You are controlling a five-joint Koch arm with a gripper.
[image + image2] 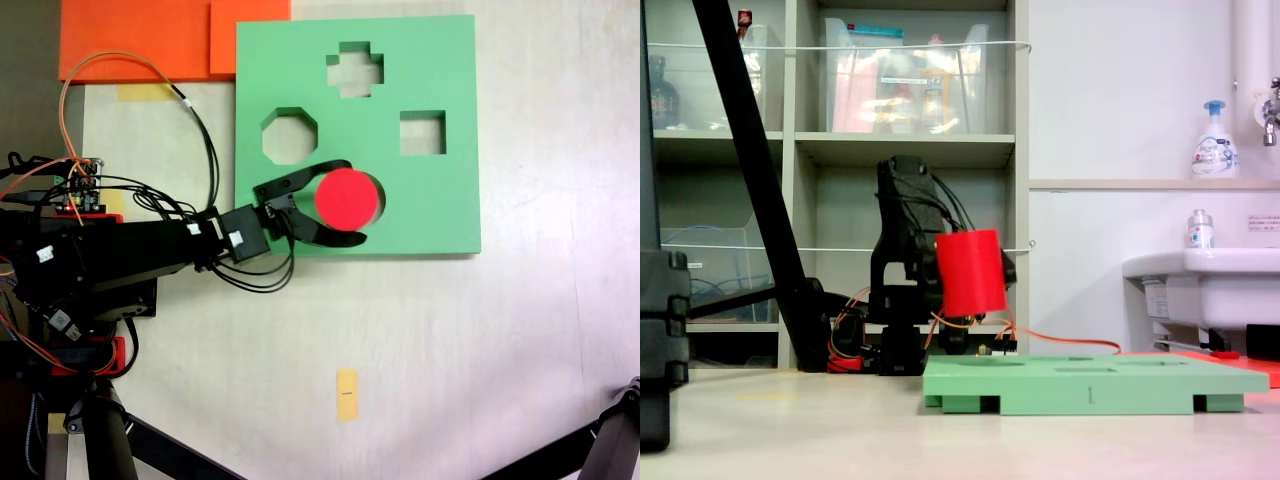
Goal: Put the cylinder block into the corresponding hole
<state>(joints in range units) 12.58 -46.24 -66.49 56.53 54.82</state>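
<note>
A black robot arm [130, 255] reaches in from the left of the top-down fixed view, its gripper [355, 202] clamped around a bright red foam cylinder block [347, 197], one curved black jaw on each side of it. In the low side-on fixed view the cylinder block [971, 272] hangs in the air, slightly tilted, clear above the green foam board [1090, 385] that lies flat on the pale table [790, 430]. From above, the red block sits over the lower middle of the green foam board [440, 210], and the round hole is hidden beneath it. Three other cut-outs stay open around it: an octagonal cut-out [290, 136] to the upper left, just beside the upper jaw, a cross-shaped cut-out [355, 70] near the top edge, and a square cut-out [422, 132] to the upper right. Orange foam sheets [150, 40] lie past the board's top left corner, with thin cables [195, 130] looping over the table. A small yellow tape strip [347, 394] lies well below the board. In the side view, shelves [900, 145] stand behind the arm and a white sink [1205, 285] to the right.
</note>
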